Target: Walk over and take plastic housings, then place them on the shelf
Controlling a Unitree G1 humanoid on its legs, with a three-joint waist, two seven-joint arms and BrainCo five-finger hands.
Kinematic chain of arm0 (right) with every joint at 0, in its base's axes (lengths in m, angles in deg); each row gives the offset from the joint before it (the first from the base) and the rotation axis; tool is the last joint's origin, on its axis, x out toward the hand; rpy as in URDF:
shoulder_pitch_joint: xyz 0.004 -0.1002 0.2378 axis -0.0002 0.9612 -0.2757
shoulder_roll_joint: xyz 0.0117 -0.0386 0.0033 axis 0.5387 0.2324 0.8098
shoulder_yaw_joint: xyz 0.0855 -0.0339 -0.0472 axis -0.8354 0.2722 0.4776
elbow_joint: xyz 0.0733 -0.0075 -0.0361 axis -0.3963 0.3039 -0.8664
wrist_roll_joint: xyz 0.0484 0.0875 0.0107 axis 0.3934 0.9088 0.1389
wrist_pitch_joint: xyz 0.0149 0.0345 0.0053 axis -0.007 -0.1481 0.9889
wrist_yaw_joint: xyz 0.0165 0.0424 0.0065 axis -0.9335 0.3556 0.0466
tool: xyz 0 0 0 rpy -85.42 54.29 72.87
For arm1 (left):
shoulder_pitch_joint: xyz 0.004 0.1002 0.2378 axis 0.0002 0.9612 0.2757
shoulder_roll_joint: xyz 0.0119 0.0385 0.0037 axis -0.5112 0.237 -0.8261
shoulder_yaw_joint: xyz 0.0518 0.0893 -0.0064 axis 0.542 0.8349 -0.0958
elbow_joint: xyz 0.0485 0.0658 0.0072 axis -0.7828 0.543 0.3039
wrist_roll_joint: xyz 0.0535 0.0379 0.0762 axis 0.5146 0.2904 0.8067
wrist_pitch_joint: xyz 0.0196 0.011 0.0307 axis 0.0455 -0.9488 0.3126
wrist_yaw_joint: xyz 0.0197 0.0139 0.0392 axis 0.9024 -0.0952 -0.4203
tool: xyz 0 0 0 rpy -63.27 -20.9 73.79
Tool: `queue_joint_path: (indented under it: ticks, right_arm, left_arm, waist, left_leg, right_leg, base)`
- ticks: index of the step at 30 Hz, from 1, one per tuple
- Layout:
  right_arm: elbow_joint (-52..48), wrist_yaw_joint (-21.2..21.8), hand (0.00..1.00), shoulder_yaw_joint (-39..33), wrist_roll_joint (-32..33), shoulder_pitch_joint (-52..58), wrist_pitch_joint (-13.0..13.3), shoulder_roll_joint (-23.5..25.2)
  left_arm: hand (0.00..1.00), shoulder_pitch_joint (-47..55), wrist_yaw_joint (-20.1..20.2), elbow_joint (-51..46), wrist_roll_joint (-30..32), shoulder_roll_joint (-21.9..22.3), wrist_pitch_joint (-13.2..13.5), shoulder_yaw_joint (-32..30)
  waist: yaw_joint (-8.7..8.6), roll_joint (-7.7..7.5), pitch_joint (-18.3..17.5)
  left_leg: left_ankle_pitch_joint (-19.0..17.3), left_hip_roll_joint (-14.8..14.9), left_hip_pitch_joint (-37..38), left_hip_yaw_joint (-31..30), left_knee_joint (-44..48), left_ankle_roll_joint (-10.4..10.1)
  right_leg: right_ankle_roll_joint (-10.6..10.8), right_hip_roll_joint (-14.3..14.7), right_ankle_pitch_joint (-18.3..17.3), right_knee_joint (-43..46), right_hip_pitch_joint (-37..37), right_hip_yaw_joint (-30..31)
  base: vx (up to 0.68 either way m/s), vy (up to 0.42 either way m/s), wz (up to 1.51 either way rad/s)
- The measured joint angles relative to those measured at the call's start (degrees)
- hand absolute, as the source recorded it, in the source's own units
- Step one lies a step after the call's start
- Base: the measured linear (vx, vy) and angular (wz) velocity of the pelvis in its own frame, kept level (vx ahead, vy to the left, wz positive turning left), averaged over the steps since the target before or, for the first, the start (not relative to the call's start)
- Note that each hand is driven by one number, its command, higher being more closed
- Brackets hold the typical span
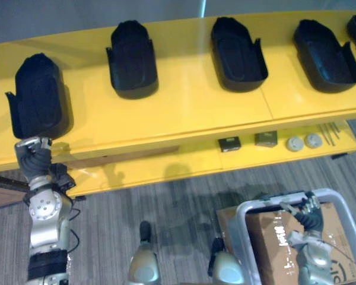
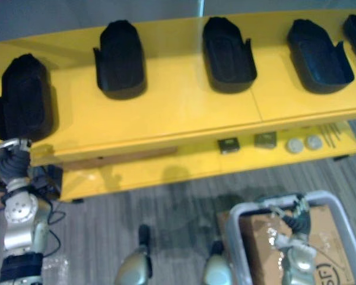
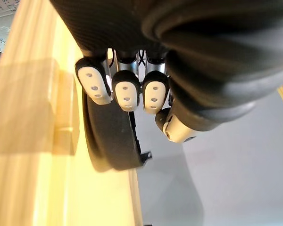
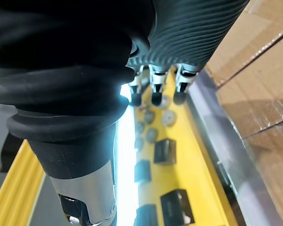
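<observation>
Left hand [image 1: 34, 159]: at the near end of the leftmost housing [image 1: 38, 98], which rests on the yellow shelf [image 1: 190, 101]. Grasping or released: cannot tell.
Right hand [image 1: 305, 215]: fingers straight, empty, over the bin [image 1: 261, 202] rim.
Four other housings [image 1: 132, 59]: in a row on the shelf.
Status: placing looks nearly done; letting go not confirmed.

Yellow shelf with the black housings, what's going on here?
The robot's left hand is at the near end of the leftmost housing on the yellow shelf; whether it grips it is unclear. Four more housings sit further right. Its right hand hangs open over a grey bin holding a cardboard box.
</observation>
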Motion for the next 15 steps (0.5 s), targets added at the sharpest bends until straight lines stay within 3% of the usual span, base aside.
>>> queue_joint_path:
  ticks: [6,15]
  right_arm:
    - [-0.02,-0.18,0.00,0.01,0.01,-1.32,-0.04,-0.46]
    - [0.00,-0.43,0.00,0.01,0.77,-1.53,-0.21,-1.80]
  left_arm:
    - [1.00,-5.75,-1.47,6.49,-1.16,-4.38,-0.10,-0.33]
    - [1.00,-10.77,-1.46,14.38,-3.00,-8.67,-0.13,-1.99]
  waist:
    - [-0.01,-0.38,2.79]
    - [-0.12,-1.20,3.60]
  left_leg:
    - [0.04,-0.04,-0.08,0.87,0.01,0.02]
    - [0.03,-0.11,-0.17,1.79,0.03,0.02]
  right_leg:
    - [-0.01,-0.14,-0.05,0.86,-1.09,0.92]
    - [-0.06,-0.24,-0.29,1.73,-2.38,2.09]
  base:
    - [-0.01,0.007,-0.06]
    - [0.00,0.003,-0.04]
